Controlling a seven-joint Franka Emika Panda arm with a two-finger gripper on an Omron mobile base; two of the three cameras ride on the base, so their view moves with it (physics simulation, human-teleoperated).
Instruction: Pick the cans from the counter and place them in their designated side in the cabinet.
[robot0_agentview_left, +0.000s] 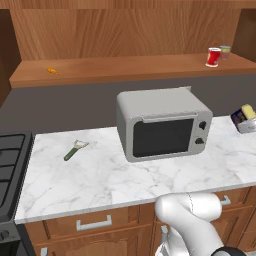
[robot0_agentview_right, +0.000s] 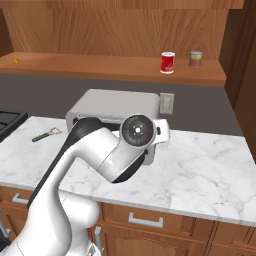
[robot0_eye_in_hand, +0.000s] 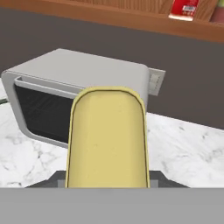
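Observation:
My gripper (robot0_agentview_left: 244, 121) is shut on the squat dark blue can (robot0_agentview_left: 242, 115) with the yellow top, just right of the microwave and above the white marble counter (robot0_agentview_left: 100, 180). In the hand view the can's yellow face (robot0_eye_in_hand: 107, 135) stands large between the fingers. In the right base view my own arm hides the hand. The red can (robot0_agentview_left: 213, 57) (robot0_agentview_right: 168, 62) (robot0_eye_in_hand: 183, 8) stands upright toward the right end of the brown wooden cabinet shelf (robot0_agentview_left: 125, 70) (robot0_agentview_right: 100, 67).
A grey microwave (robot0_agentview_left: 162, 125) (robot0_agentview_right: 112, 107) (robot0_eye_in_hand: 78, 83) sits mid-counter. A pale greenish can (robot0_agentview_left: 225, 52) (robot0_agentview_right: 196, 59) stands right of the red one. A green-handled peeler (robot0_agentview_left: 75, 150) (robot0_agentview_right: 46, 134) lies left. The black stove (robot0_agentview_left: 10, 165) borders the counter's left end.

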